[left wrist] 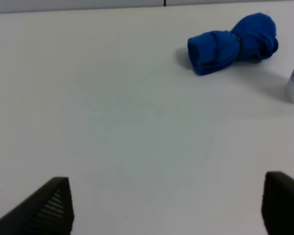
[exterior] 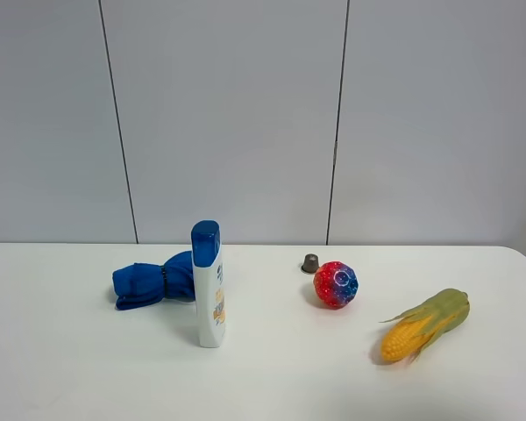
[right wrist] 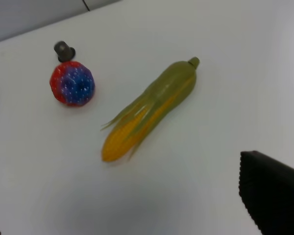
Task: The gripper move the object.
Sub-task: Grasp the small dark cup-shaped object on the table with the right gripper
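Observation:
The object, a tiny dark grey-brown cup (exterior: 310, 262), stands on the white table (exterior: 70, 368) just behind a red-and-blue speckled ball (exterior: 336, 284). It also shows in the right wrist view (right wrist: 64, 50), close behind the ball (right wrist: 72, 83); I cannot tell whether they touch. My right gripper (right wrist: 122, 208) is open and empty, well short of the cup, with one black finger (right wrist: 272, 191) in view. My left gripper (left wrist: 166, 205) is open and empty over bare table, its fingers (left wrist: 49, 205) wide apart. Neither gripper shows in the exterior view.
A toy corn cob (exterior: 425, 324) lies right of the ball and shows in the right wrist view (right wrist: 149, 110). A white bottle with a blue cap (exterior: 208, 285) stands mid-table. A rolled blue cloth (exterior: 153, 282) lies to its left and shows in the left wrist view (left wrist: 232, 44).

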